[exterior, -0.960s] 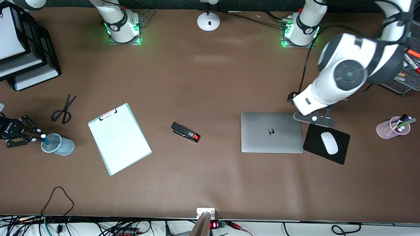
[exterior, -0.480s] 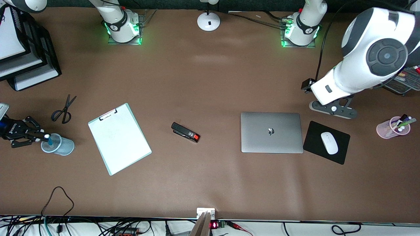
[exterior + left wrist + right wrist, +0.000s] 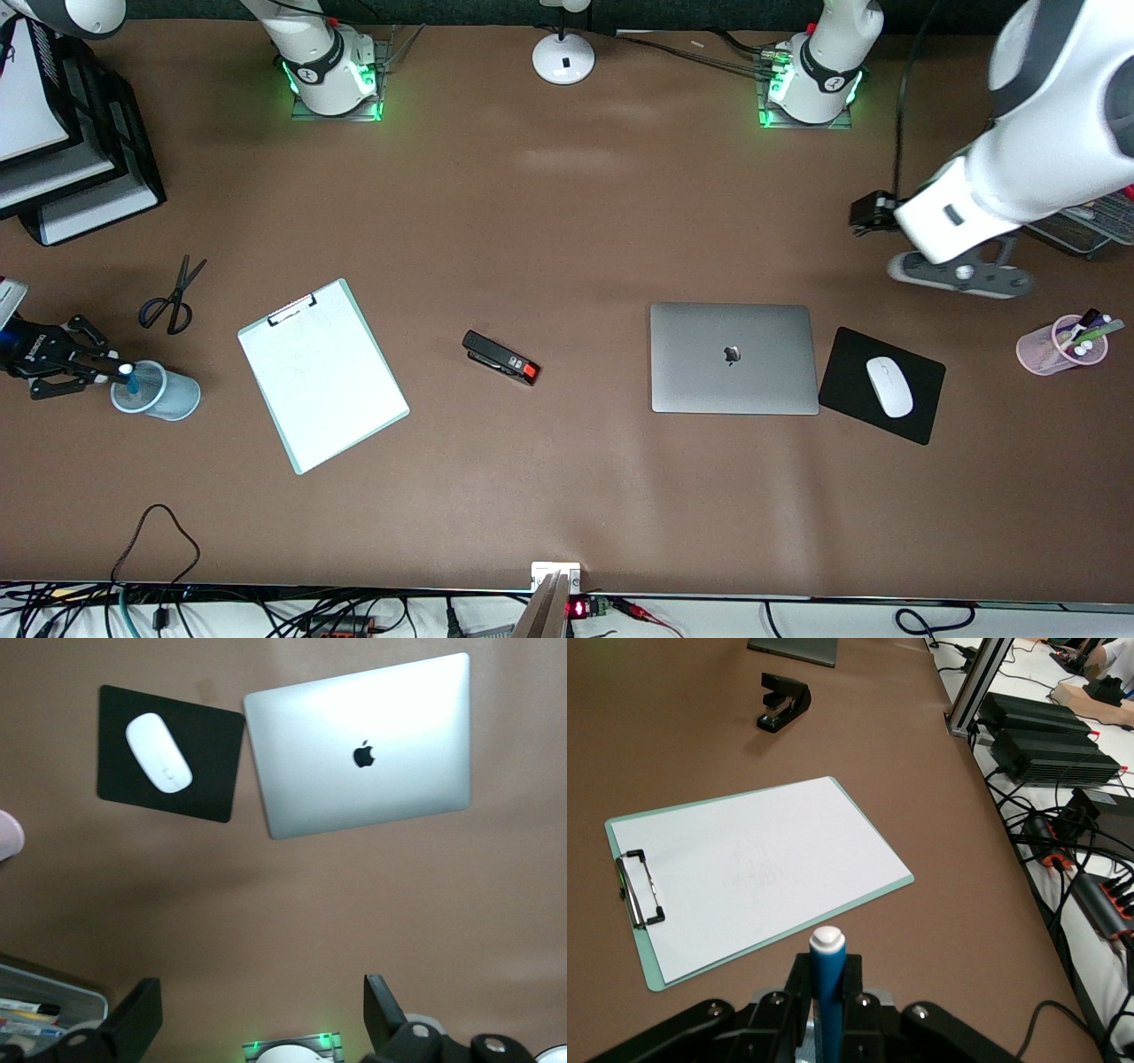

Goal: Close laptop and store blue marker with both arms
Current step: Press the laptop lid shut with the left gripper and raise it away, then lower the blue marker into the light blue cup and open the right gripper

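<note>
The silver-grey laptop (image 3: pixel 733 357) (image 3: pixel 363 744) lies shut and flat, its dark logo facing up. My left gripper (image 3: pixel 961 275) (image 3: pixel 261 1019) hangs open and empty over bare table, between the mousepad (image 3: pixel 846 385) and the wire tray (image 3: pixel 1085 221). At the right arm's end, my right gripper (image 3: pixel 111 372) (image 3: pixel 827 1001) is shut on the blue marker (image 3: pixel 131 379) (image 3: pixel 827 979). The marker stands white end up, its lower end at the mouth of a pale blue cup (image 3: pixel 164 394).
Near the cup are scissors (image 3: pixel 173 297) and a clipboard with white paper (image 3: pixel 321 375) (image 3: pixel 744 868). A black stapler (image 3: pixel 500 357) (image 3: pixel 782 702) lies mid-table. A white mouse (image 3: pixel 889 386) sits on the mousepad beside the laptop. A pink cup of markers (image 3: pixel 1054 347) stands at the left arm's end.
My left arm has lifted and swung away from the laptop toward its own end of the table. The right gripper has barely shifted, still holding the marker at the cup.
</note>
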`<action>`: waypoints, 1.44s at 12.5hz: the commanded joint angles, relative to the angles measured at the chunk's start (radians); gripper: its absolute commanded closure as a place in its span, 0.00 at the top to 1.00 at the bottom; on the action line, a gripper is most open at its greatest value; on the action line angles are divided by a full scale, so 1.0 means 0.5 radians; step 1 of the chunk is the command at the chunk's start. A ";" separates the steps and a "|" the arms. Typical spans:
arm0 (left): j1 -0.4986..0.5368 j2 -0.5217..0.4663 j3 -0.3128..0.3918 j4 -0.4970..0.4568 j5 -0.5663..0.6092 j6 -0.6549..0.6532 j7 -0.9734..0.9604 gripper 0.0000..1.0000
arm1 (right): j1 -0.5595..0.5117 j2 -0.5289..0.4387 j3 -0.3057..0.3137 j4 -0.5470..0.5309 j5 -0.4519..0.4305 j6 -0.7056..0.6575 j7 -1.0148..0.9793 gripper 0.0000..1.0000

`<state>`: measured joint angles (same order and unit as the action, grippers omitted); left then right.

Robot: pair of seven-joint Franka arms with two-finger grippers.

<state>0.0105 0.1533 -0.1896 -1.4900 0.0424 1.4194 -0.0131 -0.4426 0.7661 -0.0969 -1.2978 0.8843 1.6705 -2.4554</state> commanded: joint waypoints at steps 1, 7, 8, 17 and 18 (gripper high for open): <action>-0.241 -0.257 0.408 -0.332 -0.066 0.176 0.133 1.00 | -0.020 0.060 0.016 0.049 -0.020 0.012 -0.059 0.13; -0.049 -0.420 0.312 -0.594 -0.060 0.554 0.192 1.00 | -0.020 0.118 0.016 0.052 -0.020 0.058 -0.114 0.13; -0.046 -0.405 0.309 -0.576 -0.063 0.563 0.186 1.00 | -0.023 0.131 0.016 0.052 -0.017 0.061 -0.118 0.13; -0.067 -0.359 0.299 -0.471 -0.054 0.484 0.219 1.00 | -0.020 0.195 0.031 0.065 -0.001 0.199 -0.188 0.13; -0.070 -0.365 0.296 -0.468 -0.054 0.481 0.219 1.00 | -0.020 0.192 0.028 0.061 -0.001 0.181 -0.179 0.13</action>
<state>-0.0279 -0.0309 -0.0345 -1.7486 0.0301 1.6841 0.0702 -0.4426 0.8385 -0.0897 -1.2976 0.8840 1.7530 -2.5280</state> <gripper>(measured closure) 0.000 0.824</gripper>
